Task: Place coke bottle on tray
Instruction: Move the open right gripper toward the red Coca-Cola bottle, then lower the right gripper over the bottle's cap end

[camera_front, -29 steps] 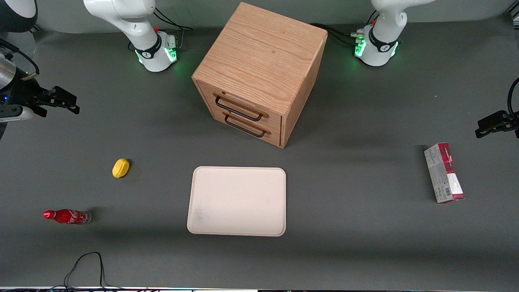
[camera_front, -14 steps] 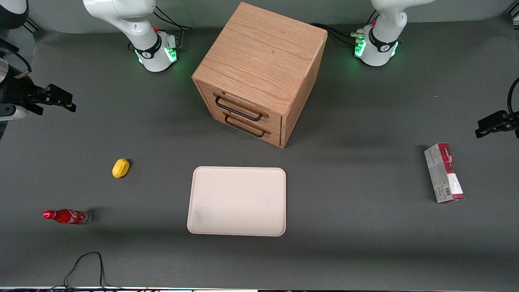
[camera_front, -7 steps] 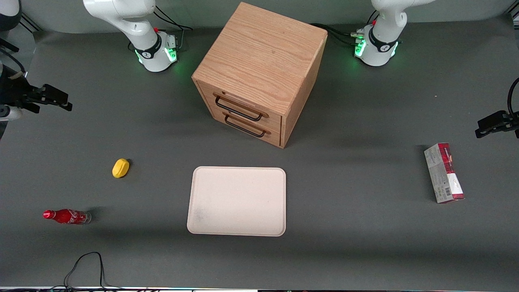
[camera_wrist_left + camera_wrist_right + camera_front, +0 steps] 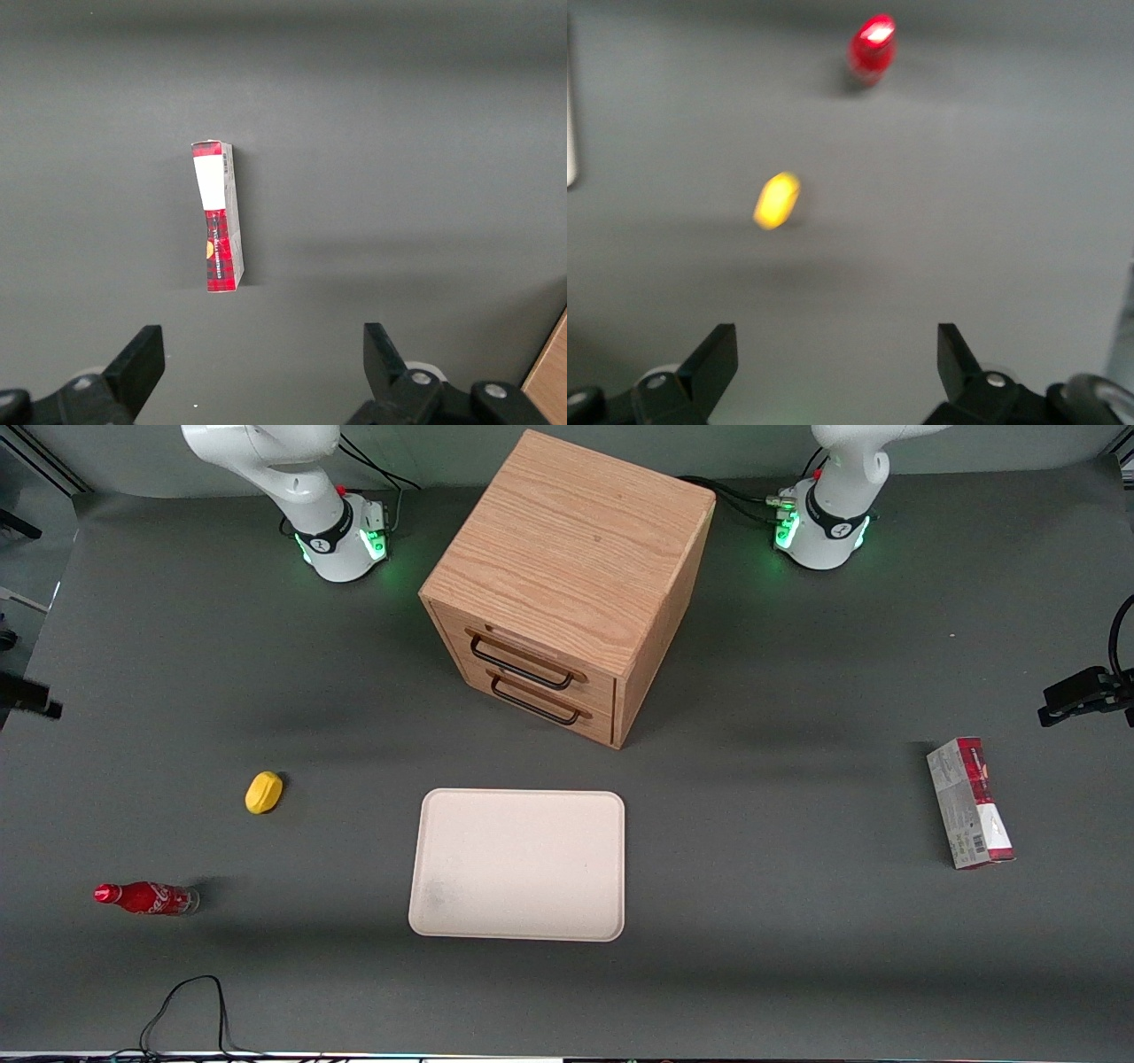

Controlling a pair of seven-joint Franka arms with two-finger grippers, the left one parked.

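The coke bottle lies on its side on the dark table, toward the working arm's end, red cap pointing away from the tray. The cream tray lies flat in front of the drawer cabinet, nearer the front camera. My right gripper is open with nothing between its fingers and hovers well above the table. In the right wrist view the bottle shows as a red blur, well apart from the gripper. In the front view only a dark bit of the gripper shows at the frame edge.
A small yellow object lies between the gripper and the bottle. The wooden drawer cabinet stands mid-table. A red-and-grey carton lies toward the parked arm's end. A black cable loops near the front edge.
My right gripper has slid sideways almost out of the front view and come nearer the front camera. The bottle, tray and other objects have not moved.
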